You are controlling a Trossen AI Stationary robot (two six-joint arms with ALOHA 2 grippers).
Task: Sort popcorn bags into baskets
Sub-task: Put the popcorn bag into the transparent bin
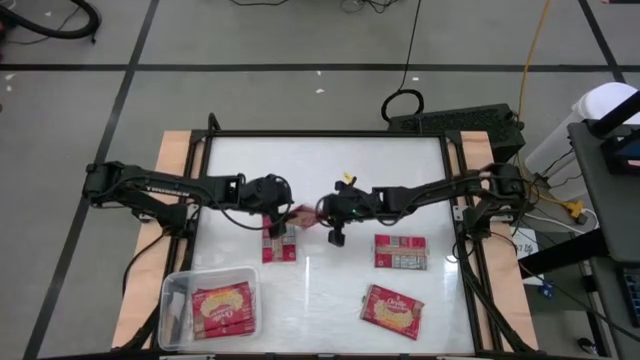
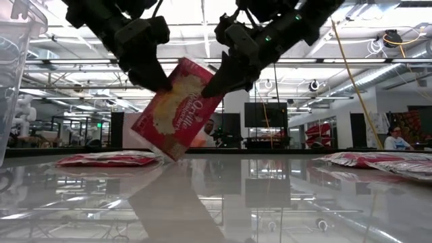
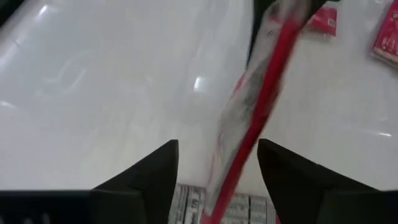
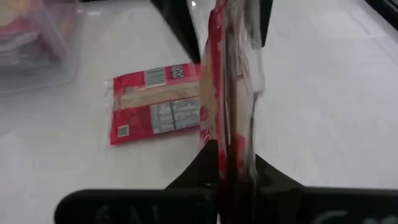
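A red popcorn bag point(image 2: 177, 111) hangs tilted in the air over the middle of the table, between my two grippers. My right gripper point(image 4: 235, 149) is shut on its right end. My left gripper point(image 3: 217, 146) is open at the bag's left end, with one finger on each side of the thin bag point(image 3: 255, 112) and not gripping it. Below them another bag point(image 1: 280, 247) lies flat on the table, printed back up. The clear basket point(image 1: 165, 300) stands at the near left with a bag point(image 1: 225, 308) lying in it. My right gripper pinches the bag's upper right edge point(image 2: 214, 91) between its two fingers, seen edge-on in the right wrist view. The fingers point(image 4: 208, 163) slant down from the table's right side. The bag hangs tilted, lifted clear, its lower corner point(image 2: 174, 155) pointing at the table.
Two more bags lie flat on the right half of the table, one point(image 1: 400, 252) printed back up and one point(image 1: 392, 310) nearer the front edge. Bare white tabletop lies across the far half. A person point(image 2: 395, 140) sits in the room beyond.
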